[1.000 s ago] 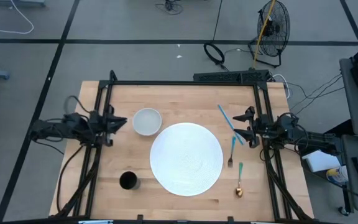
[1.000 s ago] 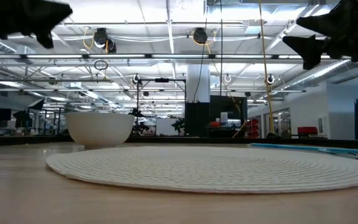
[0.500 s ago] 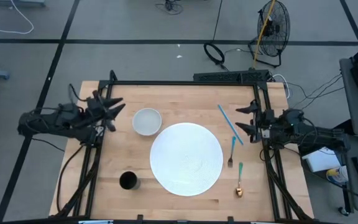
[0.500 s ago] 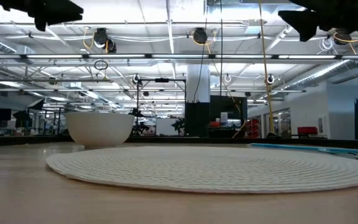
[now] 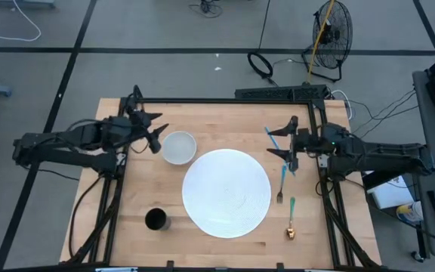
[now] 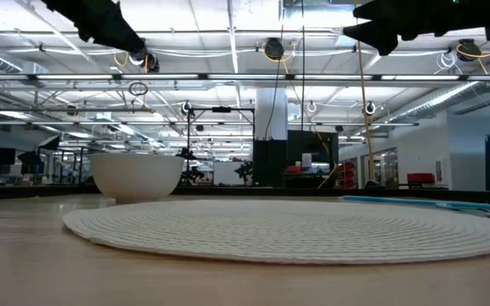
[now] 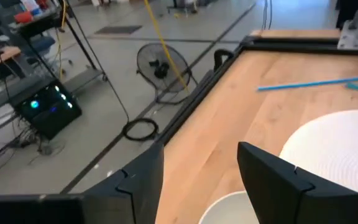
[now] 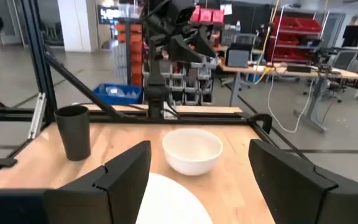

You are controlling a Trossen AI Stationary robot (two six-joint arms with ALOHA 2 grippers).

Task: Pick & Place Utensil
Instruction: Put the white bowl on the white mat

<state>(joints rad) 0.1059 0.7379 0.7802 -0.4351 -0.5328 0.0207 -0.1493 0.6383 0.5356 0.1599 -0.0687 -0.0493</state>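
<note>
Three utensils lie flat on the table to the right of the white round placemat point(image 5: 226, 193): a long blue one point(image 5: 272, 137), a blue-handled fork point(image 5: 281, 185) and a teal-handled spoon with a gold bowl point(image 5: 291, 223). My right gripper point(image 5: 285, 143) hangs open above the long blue utensil and touches nothing. My left gripper point(image 5: 155, 133) is open in the air just left of the white bowl point(image 5: 178, 147). In the left wrist view, its fingers point(image 7: 143, 180) stand over the bowl's rim point(image 7: 229, 208).
A black cup point(image 5: 155, 219) stands near the front left, also seen in the right wrist view as the cup point(image 8: 74, 130). The bowl point(image 6: 137, 176) and the placemat point(image 6: 287, 229) fill the table's middle. A black frame point(image 5: 225, 100) runs along the table's far edge.
My left gripper has moved toward the table's right and far edge, up to the bowl, and has opened. My right gripper has moved toward the table's left, over the long blue utensil, staying open. Only the right one has risen in the low view. Nothing on the table has moved.
</note>
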